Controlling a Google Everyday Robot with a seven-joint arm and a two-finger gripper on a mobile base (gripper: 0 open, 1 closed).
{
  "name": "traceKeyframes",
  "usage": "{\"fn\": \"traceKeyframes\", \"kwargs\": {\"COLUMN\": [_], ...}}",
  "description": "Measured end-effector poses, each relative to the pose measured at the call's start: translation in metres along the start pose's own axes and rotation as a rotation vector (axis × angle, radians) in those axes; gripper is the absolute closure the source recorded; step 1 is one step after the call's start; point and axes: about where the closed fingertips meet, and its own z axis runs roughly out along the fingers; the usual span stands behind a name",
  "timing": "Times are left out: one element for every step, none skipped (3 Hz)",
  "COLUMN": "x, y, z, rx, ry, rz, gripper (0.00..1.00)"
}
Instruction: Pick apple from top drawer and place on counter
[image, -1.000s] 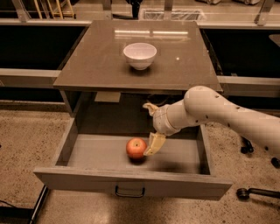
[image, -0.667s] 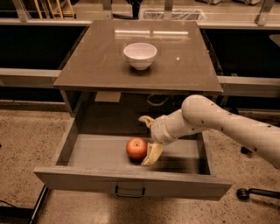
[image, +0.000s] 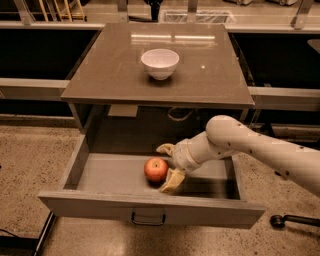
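Observation:
The red apple (image: 156, 169) lies on the floor of the open top drawer (image: 100, 175), near its middle. My gripper (image: 167, 167) reaches into the drawer from the right, low over its floor. Its fingers (image: 171, 181) are spread, one behind the apple and one in front, with the apple's right side between them. The counter (image: 110, 75) is the brown tabletop above the drawer.
A white bowl (image: 160, 63) stands on the counter near its middle back. The drawer's front panel carries a dark handle (image: 148, 219). My white arm (image: 260, 147) crosses the drawer's right side. Speckled floor lies around the cabinet; dark shelves flank it.
My gripper has moved left and down inside the drawer, so its open fingers now bracket the apple's right side. The apple has stayed in place.

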Motion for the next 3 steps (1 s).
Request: {"fn": "traceKeyframes", "kwargs": {"x": [0.000, 0.000, -0.041], "y": [0.000, 0.000, 0.010], "z": [0.000, 0.000, -0.006], "rx": [0.000, 0.000, 0.006], "ry": [0.000, 0.000, 0.025], "rz": [0.000, 0.000, -0.095], "gripper": [0.50, 0.73, 0.96]}}
